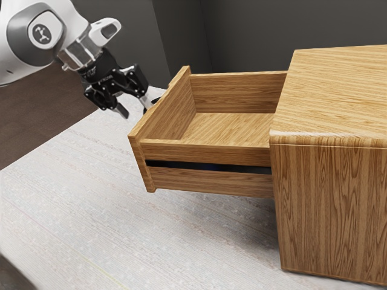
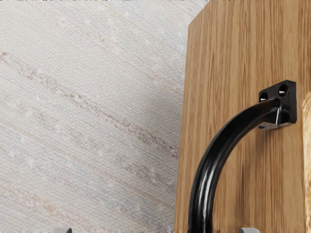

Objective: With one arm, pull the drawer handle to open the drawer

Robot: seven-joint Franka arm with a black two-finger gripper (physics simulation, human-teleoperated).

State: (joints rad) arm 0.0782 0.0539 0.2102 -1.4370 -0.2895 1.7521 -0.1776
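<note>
Pale rug (image 1: 72, 229) carries a wooden cabinet (image 1: 338, 199) at the exterior view's right; its drawer (image 1: 205, 151) stands well out, long axis pointing toward the exterior view's left. Gripper (image 1: 136, 107) sits at the drawer front, fingers spread around the black handle (image 2: 214, 160), unclamped.

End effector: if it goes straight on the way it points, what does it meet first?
Likely the handle just ahead, then the drawer front behind it; depth is unclear.

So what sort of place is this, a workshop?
Probably a computer-rendered test room, not a real workshop: one robot arm, a wooden cabinet with its drawer pulled open, and a pale rug before dark walls.
</note>
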